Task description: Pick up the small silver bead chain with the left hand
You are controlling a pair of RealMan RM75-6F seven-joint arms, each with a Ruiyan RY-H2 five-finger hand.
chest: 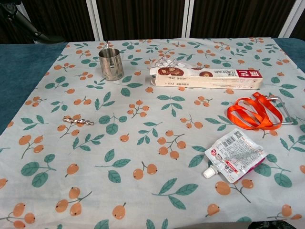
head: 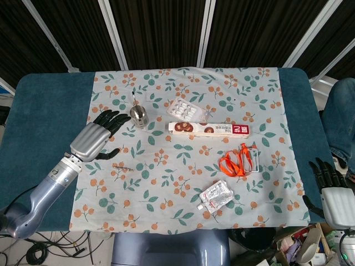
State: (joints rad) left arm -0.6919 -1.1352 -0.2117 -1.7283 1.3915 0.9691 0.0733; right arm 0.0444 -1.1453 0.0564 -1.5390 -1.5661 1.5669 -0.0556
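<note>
step: approach, chain not yet grasped | left hand (head: 99, 134) fingers spread, empty, just left of bead chain (chest: 78, 121) lying flat on tablecloth (chest: 152, 191) | next: shift right, lower, pinch

Bright, even, sharp; soft shadows

Head view steeply down from high over the whole table (head: 50, 100); chest view lower, nearer, sharing the floral cloth (chest: 157, 119).
</note>
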